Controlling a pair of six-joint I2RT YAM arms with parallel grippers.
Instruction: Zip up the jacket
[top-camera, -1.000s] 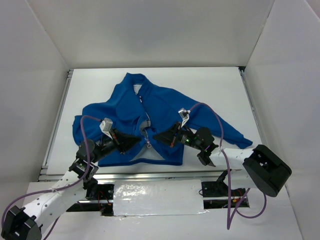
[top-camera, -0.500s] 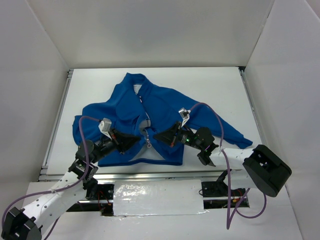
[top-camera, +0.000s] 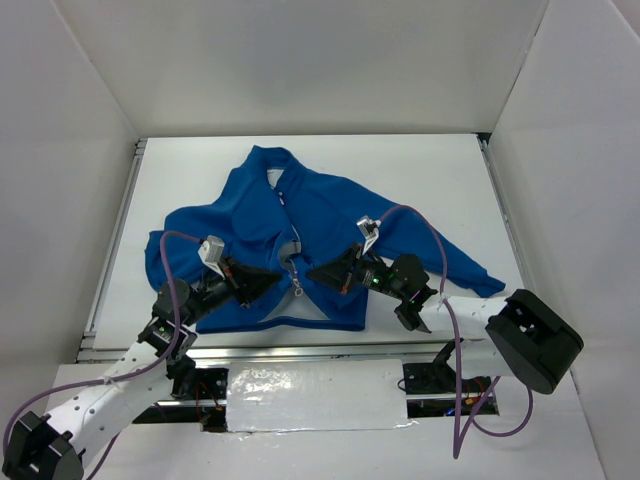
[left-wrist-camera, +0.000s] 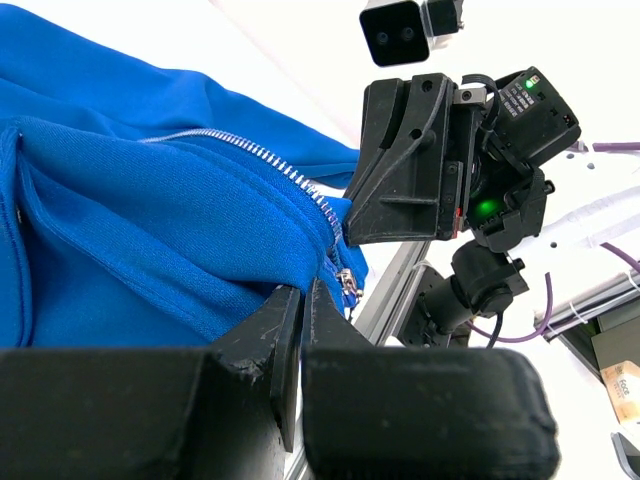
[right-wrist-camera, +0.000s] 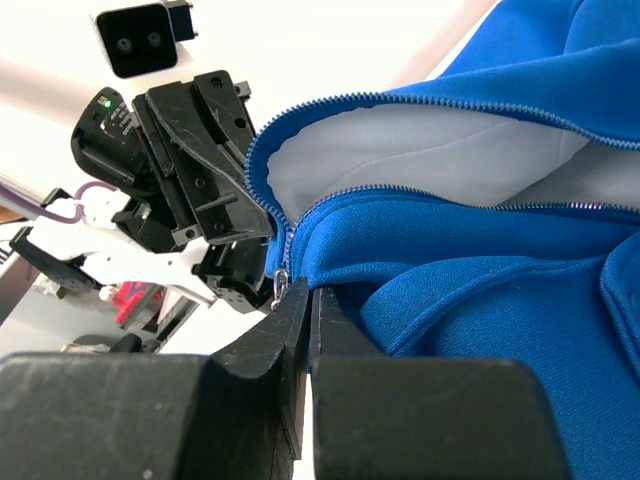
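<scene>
The bright blue jacket (top-camera: 322, 212) lies flat on the white table (top-camera: 430, 170), collar at the far side. Its front is open at the bottom and shows the white lining (right-wrist-camera: 400, 150). The small metal zipper pull (top-camera: 297, 290) hangs near the hem, between both grippers. My left gripper (top-camera: 276, 283) is shut on the jacket's front edge just left of the pull (left-wrist-camera: 347, 283). My right gripper (top-camera: 314, 272) is shut on the jacket's other front edge, right beside the pull (right-wrist-camera: 281, 281). Both hold the fabric (left-wrist-camera: 150, 230) slightly lifted off the table.
White walls enclose the table on three sides. A metal rail (top-camera: 112, 245) runs along the left edge, and another runs along the near edge by the arm bases. The jacket's right sleeve (top-camera: 468, 272) stretches toward the right arm.
</scene>
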